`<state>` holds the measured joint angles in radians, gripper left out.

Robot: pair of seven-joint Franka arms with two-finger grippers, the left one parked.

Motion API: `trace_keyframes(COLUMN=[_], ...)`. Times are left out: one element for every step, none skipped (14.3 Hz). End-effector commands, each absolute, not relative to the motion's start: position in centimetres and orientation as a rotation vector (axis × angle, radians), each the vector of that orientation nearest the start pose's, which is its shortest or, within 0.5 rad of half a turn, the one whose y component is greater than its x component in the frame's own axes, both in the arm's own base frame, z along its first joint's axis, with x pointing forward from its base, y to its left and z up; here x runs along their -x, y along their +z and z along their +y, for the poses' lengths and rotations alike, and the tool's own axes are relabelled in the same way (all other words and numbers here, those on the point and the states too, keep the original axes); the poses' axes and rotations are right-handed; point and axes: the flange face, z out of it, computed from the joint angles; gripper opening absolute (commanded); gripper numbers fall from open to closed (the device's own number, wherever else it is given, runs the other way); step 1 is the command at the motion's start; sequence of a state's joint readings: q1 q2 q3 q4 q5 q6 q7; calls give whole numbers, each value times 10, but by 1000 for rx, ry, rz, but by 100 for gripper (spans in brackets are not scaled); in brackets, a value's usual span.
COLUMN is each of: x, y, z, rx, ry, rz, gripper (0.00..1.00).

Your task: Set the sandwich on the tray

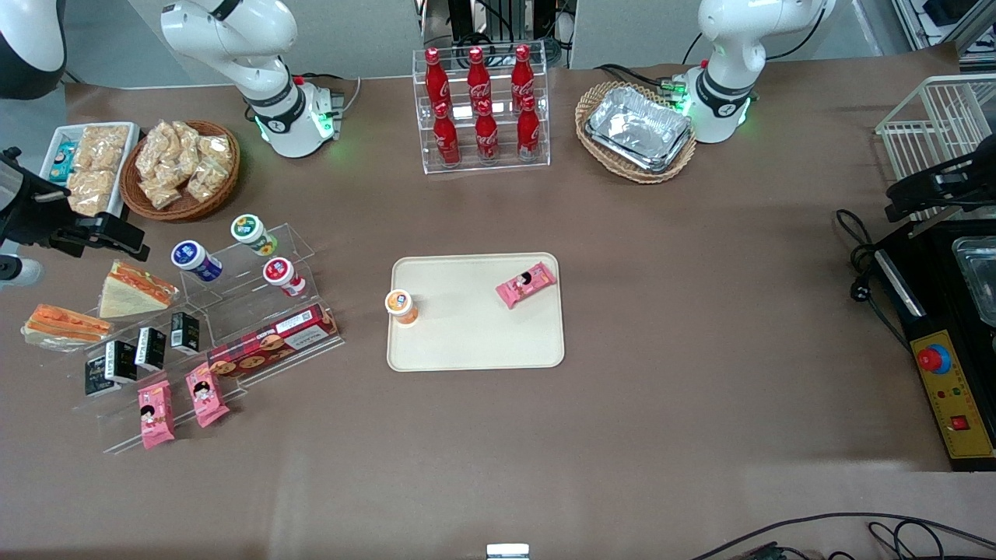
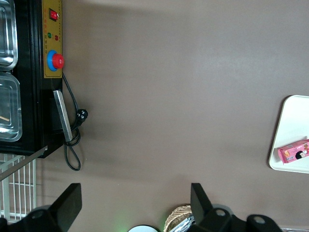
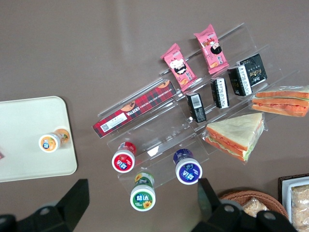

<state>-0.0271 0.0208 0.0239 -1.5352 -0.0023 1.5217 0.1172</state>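
Note:
The sandwich point(image 1: 61, 325) point(image 3: 285, 100), a clear-wrapped wedge with a wide orange band, lies on the acrylic rack's back tier, at the working arm's end. A similar wedge point(image 1: 132, 289) point(image 3: 236, 134) with a large pale bread face lies just beside it, farther from the front camera. The cream tray point(image 1: 475, 342) point(image 3: 24, 145) point(image 2: 292, 140) sits mid-table, holding an orange-lidded cup point(image 1: 401, 305) and a pink snack pack point(image 1: 526, 284). My gripper point(image 1: 117, 237) point(image 3: 141, 191) hangs open and empty above the rack's round cups, well apart from the sandwich.
A tiered acrylic rack point(image 1: 257, 327) holds round cups, black cartons, a tartan biscuit box and pink packs. A wicker snack basket point(image 1: 180, 167) and white bin point(image 1: 85, 163) stand near the working arm's base. A cola rack point(image 1: 481, 109) and a foil-tray basket point(image 1: 638, 131) stand farther back.

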Motion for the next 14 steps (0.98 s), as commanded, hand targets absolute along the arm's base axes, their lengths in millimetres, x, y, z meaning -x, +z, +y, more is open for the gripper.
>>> trace_keyframes(x=[-562,-563,-562,-562,-563,-563,-563,-563,-563,-562,-562,-562,-561,-560], y=[630,629,630,630,629,628,628,628,628,628,627,627,627,626], z=[-2,-2,-2,-2,-4,-9,-13,-17,-26,-35,-43,-51,-57,-65], rx=[3153,3153,3154,3155,3155,3156,3153,3152,3143,3132,3120,3103,3080,3045], ry=[30,32,32,33,36,37,37,38,40,40,43,41,43,44], rz=[187,185,180,151,84,-17,-100,-156,-206,-295,-400,-503,-623,-756], gripper=[100,100,100,100,100,100,100,100,100,100,100,100,100,100])
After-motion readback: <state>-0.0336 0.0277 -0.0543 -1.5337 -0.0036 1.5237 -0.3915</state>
